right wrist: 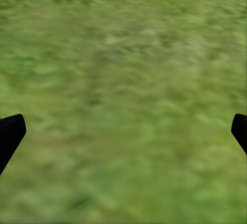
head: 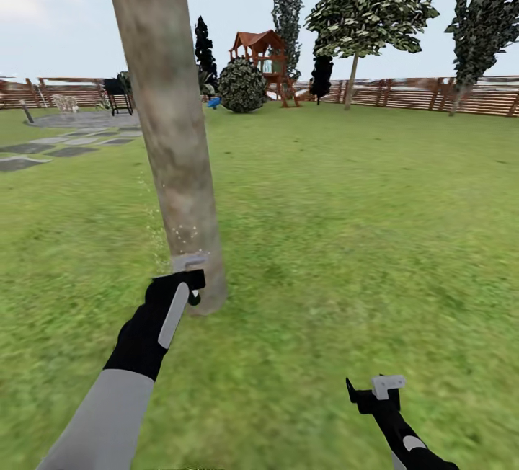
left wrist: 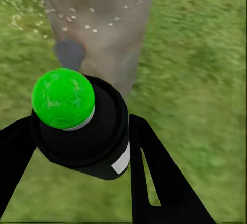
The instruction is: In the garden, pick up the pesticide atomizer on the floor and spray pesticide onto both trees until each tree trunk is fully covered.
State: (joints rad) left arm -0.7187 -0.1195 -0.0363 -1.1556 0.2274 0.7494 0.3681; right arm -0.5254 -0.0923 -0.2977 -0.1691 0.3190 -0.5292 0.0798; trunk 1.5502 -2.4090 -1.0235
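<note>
my left claw (left wrist: 77, 147) clamps the pesticide atomizer (left wrist: 82, 126) near the tree trunk (head: 169, 124) base; white pesticide (left wrist: 77, 13) specks on bark; right claw (right wrist: 123, 131) spread wide over grass (right wrist: 123, 54)

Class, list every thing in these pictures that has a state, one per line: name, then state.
left gripper: shut on the pesticide atomizer
pesticide atomizer: held, pointing at the trunk
pesticide: white specks on the trunk
tree trunk: upright, partly speckled
right gripper: open, above grass
</note>
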